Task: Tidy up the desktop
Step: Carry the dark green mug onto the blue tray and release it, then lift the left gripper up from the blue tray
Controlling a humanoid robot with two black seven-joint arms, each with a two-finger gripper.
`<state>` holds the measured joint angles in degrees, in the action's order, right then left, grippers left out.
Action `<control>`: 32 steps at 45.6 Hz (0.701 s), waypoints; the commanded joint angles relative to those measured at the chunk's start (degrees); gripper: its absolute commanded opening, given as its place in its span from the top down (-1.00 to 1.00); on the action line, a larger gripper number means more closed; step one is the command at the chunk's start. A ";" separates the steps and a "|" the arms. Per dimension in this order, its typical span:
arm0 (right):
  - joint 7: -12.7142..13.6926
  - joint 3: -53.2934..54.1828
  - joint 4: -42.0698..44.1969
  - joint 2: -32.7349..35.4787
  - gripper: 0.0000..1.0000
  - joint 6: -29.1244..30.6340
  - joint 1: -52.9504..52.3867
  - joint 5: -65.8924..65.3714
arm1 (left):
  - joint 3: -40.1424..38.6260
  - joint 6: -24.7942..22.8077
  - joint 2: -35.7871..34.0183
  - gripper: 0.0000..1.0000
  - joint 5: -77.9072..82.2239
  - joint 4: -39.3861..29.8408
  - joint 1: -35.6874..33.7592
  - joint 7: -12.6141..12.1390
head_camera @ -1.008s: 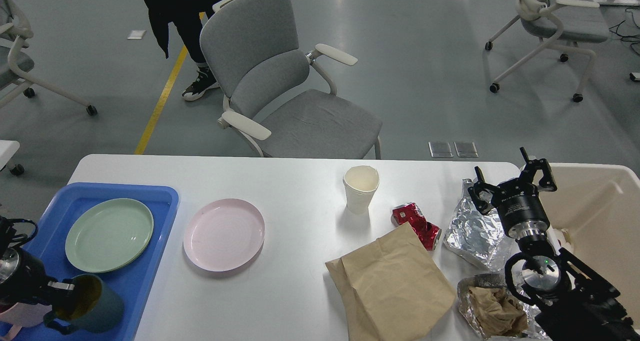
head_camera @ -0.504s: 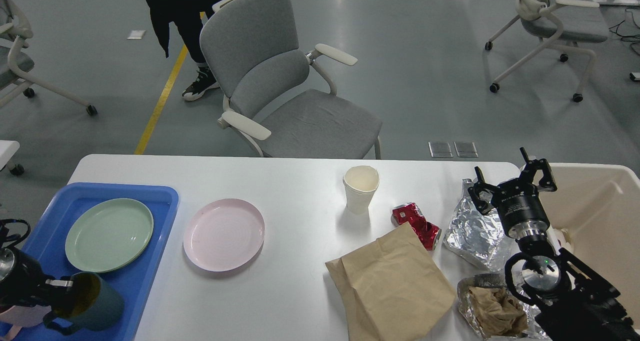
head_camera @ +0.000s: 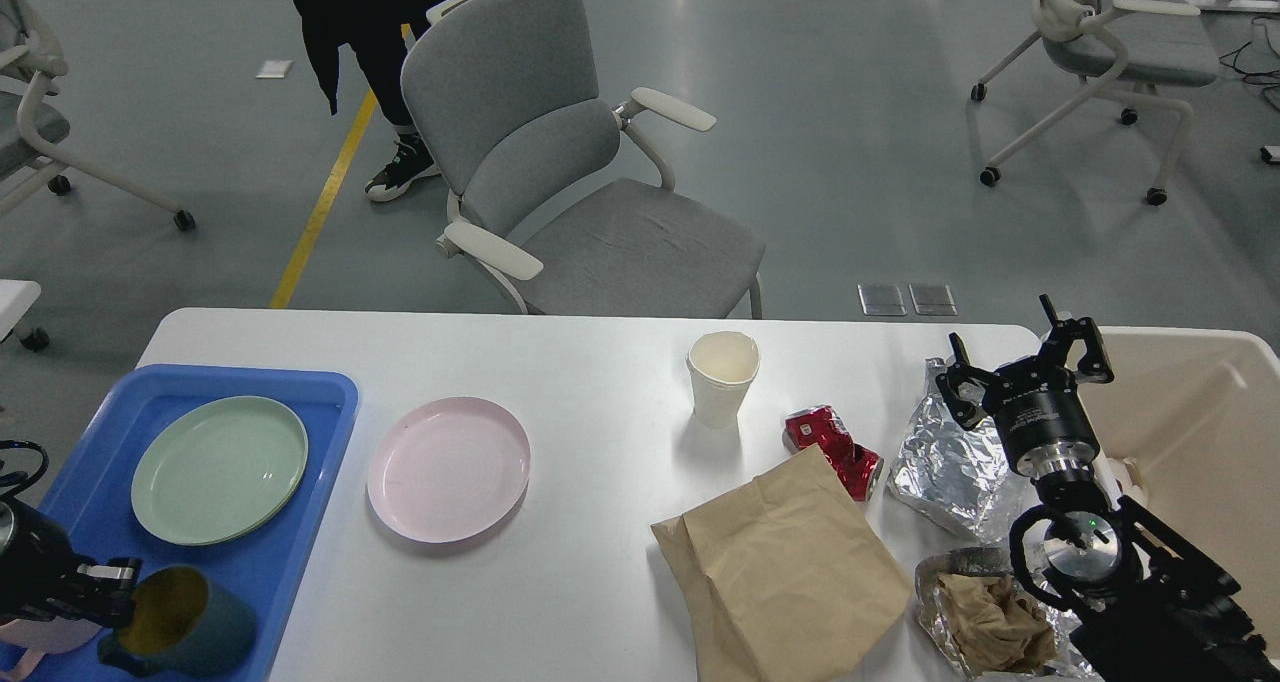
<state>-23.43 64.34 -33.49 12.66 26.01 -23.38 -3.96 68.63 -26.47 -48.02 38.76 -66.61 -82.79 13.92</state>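
The white desktop (head_camera: 600,362) carries a pink plate (head_camera: 448,469), a white paper cup (head_camera: 722,377), a crushed red can (head_camera: 833,449), a brown paper bag (head_camera: 790,562), a sheet of foil (head_camera: 945,462) and a foil wad with brown paper (head_camera: 985,612). A blue tray (head_camera: 300,402) at the left holds a green plate (head_camera: 218,468) and a teal cup (head_camera: 185,622). My left gripper (head_camera: 115,587) is dark, against the cup's left rim. My right gripper (head_camera: 1025,367) is open and empty above the foil's right edge.
A beige bin (head_camera: 1200,432) stands against the table's right end, just behind my right gripper. A grey chair (head_camera: 570,182) stands behind the table's far edge, and a person in black (head_camera: 380,22) stands beyond it.
My left gripper has moved a little to the left and up. The teal cup has sunk a little on the tray and stands more upright. The right arm has not moved.
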 commanded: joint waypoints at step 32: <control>0.06 0.00 0.00 0.00 -1.00 0.01 0.00 0.00 | 21.36 -28.11 11.18 -0.90 -16.95 -7.38 -42.79 0.32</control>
<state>-23.44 64.34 -33.49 12.66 26.02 -23.38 -3.96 86.47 -52.67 -41.44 26.10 -69.63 -117.27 14.41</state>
